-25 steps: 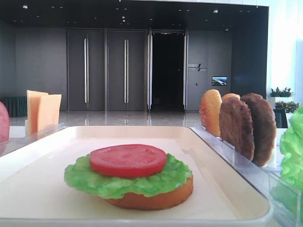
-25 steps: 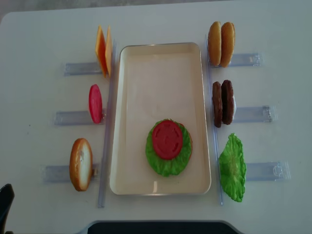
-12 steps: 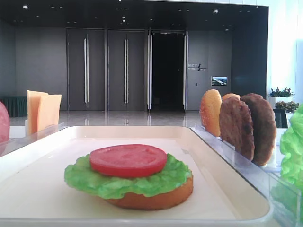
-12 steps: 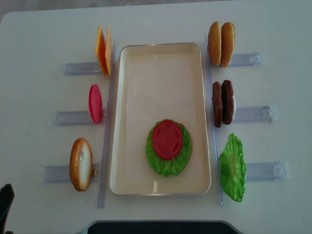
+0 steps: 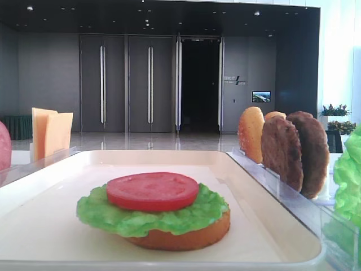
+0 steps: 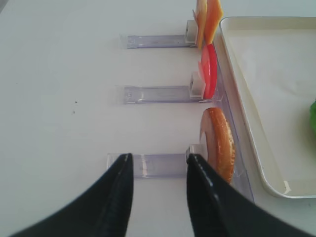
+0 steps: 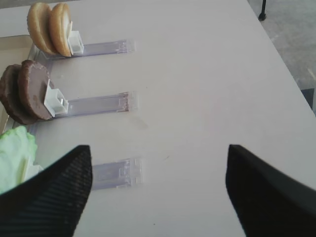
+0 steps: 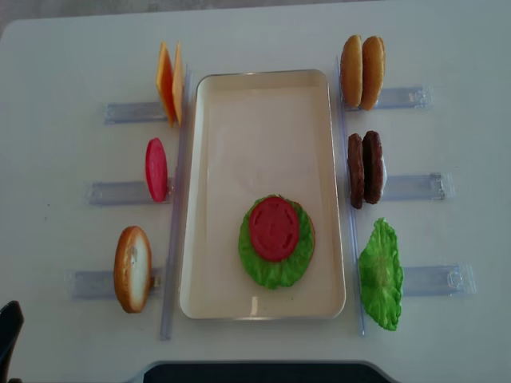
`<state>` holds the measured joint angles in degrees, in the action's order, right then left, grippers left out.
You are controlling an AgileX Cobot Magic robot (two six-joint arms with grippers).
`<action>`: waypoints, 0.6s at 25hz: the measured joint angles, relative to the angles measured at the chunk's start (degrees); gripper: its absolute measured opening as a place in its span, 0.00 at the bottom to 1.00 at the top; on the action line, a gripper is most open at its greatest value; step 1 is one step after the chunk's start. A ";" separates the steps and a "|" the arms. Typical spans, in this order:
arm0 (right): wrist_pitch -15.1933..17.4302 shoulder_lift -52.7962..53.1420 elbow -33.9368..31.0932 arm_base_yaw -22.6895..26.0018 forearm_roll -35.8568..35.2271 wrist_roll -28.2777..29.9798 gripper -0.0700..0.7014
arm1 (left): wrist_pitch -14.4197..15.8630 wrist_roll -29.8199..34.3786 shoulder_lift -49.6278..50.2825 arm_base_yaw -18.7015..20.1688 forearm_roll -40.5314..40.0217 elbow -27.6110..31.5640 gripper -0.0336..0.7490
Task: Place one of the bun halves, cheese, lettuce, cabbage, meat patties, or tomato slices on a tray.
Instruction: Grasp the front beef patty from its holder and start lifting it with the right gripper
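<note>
Overhead and wrist views of my workspace. The cream-white tray (image 8: 263,120) lies along the middle of the white tabletop (image 8: 64,64). On its near half sits a stack: a bun half (image 5: 186,237) at the bottom, a green lettuce leaf (image 8: 271,267) over it, and a red tomato slice (image 8: 274,227) on top.

Clear plastic racks (image 8: 132,112) flank both long sides of the tray. Toward the left edge of the tabletop, from far to near, stand two cheese slices (image 8: 168,82), a second tomato slice (image 8: 156,169), and a lone bun half (image 8: 132,269), all on edge. Toward the right edge, from far to near, stand two bun halves (image 8: 362,72), two meat patties (image 8: 365,168) touching face to face, and a second lettuce leaf (image 8: 381,274).

My right gripper (image 7: 158,192) hovers over bare tabletop near the right edge, well apart from the patties; its two dark fingers (image 7: 54,197) are spread wide with nothing between them. My left gripper (image 6: 158,197) hangs short of the nearest left-hand rack, well apart from the lone bun half; its fingers (image 6: 116,197) stand parted with only the rack seen in the gap, gripping nothing. In the overhead view only a dark sliver shows at the near left corner.
</note>
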<state>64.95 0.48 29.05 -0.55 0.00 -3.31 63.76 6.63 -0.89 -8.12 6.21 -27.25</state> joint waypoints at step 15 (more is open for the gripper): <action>1.02 -34.64 13.86 0.00 -1.06 0.06 0.78 | 0.00 0.00 0.00 0.00 0.05 0.00 0.40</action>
<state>65.97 -34.16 42.91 -0.55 -1.06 -3.24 63.76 6.63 -0.89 -8.12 6.26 -27.25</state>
